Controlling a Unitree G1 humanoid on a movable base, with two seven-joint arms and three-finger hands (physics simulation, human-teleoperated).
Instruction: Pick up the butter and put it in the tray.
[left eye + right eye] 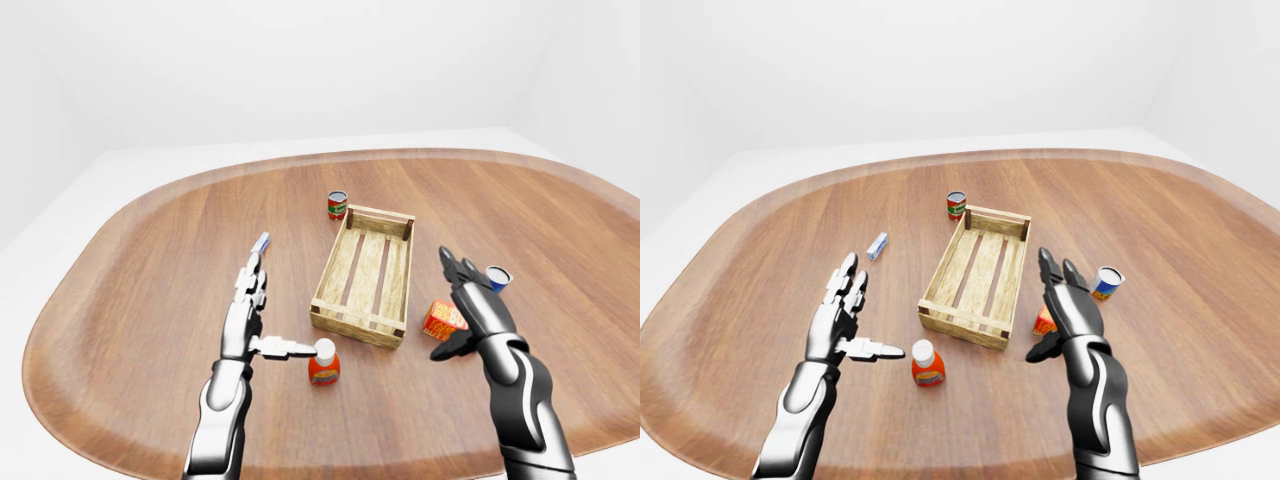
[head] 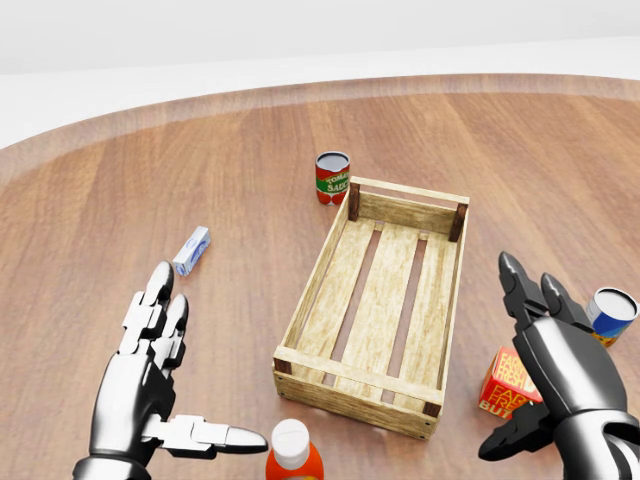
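Both hands are spread wide and hold nothing: the left hand [image 2: 150, 375] hovers left of the wooden tray [image 2: 378, 305], the right hand [image 2: 555, 370] to its right. The butter [image 2: 191, 250] lies flat just right of the tray.

Open wood on the left, clutter on the right and near edge

In the head view, the crate lies between the left hand [image 2: 150, 385] and the butter [image 2: 191, 250]. The crate [image 2: 380, 300] is open-topped, a red can [image 2: 332, 177] just beside its far corner. An orange bottle [image 2: 292, 455] stands near its lower-left corner; a red box [image 2: 505, 383] and blue can [image 2: 610, 312] crowd the right hand [image 2: 560, 375].
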